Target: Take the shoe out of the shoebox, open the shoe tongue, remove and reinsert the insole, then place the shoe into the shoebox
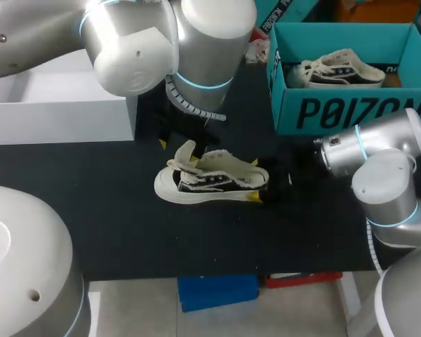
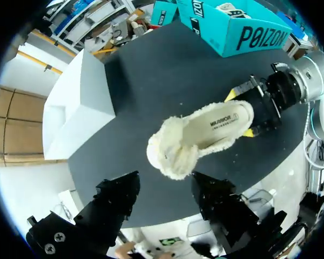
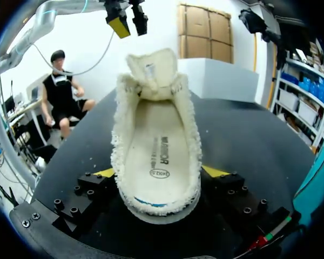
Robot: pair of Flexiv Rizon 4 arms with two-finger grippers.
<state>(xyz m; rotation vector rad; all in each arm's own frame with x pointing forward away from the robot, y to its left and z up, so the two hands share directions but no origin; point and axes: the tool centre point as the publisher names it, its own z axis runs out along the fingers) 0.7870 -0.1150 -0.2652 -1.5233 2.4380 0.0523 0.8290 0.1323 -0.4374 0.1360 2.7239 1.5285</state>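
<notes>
Yellow tips of right gripper (image 3: 161,181) clenched on shoe (image 3: 156,135) at its heel, upright on black table (image 1: 112,210) near teal shoebox (image 1: 351,112), left gripper (image 2: 164,183) spread empty above tongue (image 3: 151,70); risk of yanking shoe loose by tugging insole (image 3: 159,156) too hard against so slim a hold.

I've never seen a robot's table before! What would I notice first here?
Probably the fluffy cream shoe lying in the middle of the black table, with the right claw shut on its heel. Next comes the bright teal shoebox at the table's far right corner, with another shoe inside it. The left claw hangs open above the shoe's front end.
</notes>
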